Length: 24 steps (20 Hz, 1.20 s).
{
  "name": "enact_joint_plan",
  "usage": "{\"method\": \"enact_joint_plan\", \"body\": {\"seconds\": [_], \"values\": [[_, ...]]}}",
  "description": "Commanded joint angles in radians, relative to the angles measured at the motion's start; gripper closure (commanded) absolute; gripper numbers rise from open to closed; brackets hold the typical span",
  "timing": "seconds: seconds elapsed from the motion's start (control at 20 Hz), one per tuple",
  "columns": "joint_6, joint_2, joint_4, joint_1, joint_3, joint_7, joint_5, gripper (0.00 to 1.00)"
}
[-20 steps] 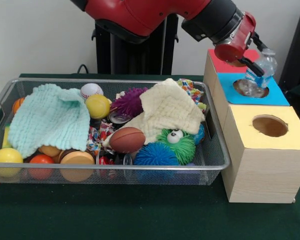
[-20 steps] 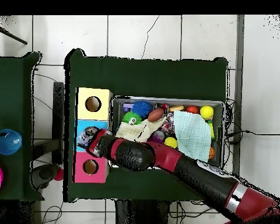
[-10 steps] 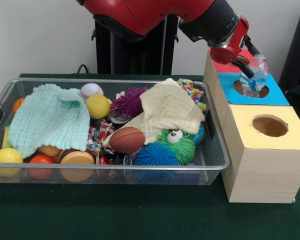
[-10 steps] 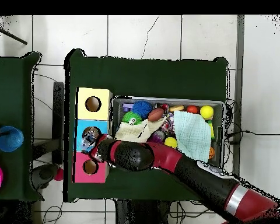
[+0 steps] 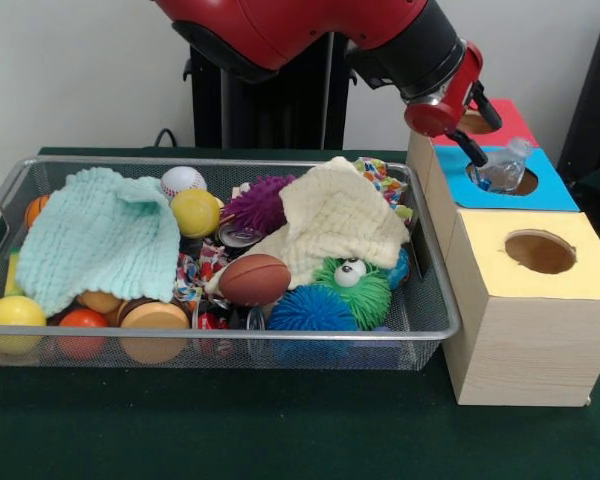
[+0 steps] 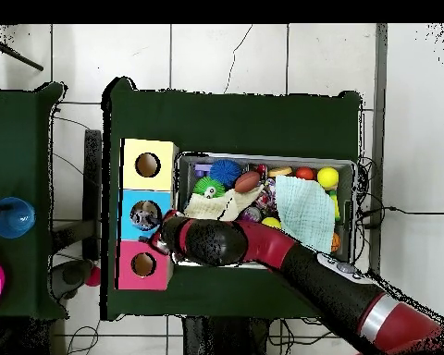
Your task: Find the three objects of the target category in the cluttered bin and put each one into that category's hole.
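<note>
— Clear crinkled plastic: the bottle [image 5: 502, 172] sits in the blue hole [image 5: 505, 181], tilted, cap up and leaning right, base sunk below the rim.

— And the gripper [image 5: 476, 128]?

— Just left of it, black fingers [image 5: 469, 150] apart, touching nothing.

— The bin [image 5: 432, 318]?

— Wire mesh, full of soft cloths [image 5: 100, 236], spiky balls [image 5: 312, 309] and a smooth brown football [image 5: 254, 279].

Red-and-black arm [image 6: 263, 251] across wire bin [image 6: 267, 159], beside blue box's hole [image 6: 145, 215].
</note>
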Motion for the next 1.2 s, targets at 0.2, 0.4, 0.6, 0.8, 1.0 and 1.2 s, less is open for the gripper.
{"method": "enact_joint_plan", "body": {"seconds": [0.2, 0.4, 0.6, 0.8, 1.0, 1.2], "values": [[0.139, -0.038, -0.143, -0.014, -0.049, 0.112, 0.022, 0.0], [0.178, -0.055, -0.157, -0.02, -0.04, 0.084, 0.012, 0.0], [0.23, -0.088, -0.183, -0.018, -0.039, 0.035, -0.017, 0.0], [0.269, -0.106, -0.212, -0.019, -0.048, 0.001, -0.045, 0.0], [0.31, -0.135, -0.228, -0.026, -0.048, 0.003, -0.045, 0.0], [0.306, -0.164, -0.248, -0.028, -0.065, 0.015, -0.065, 0.0]]}}
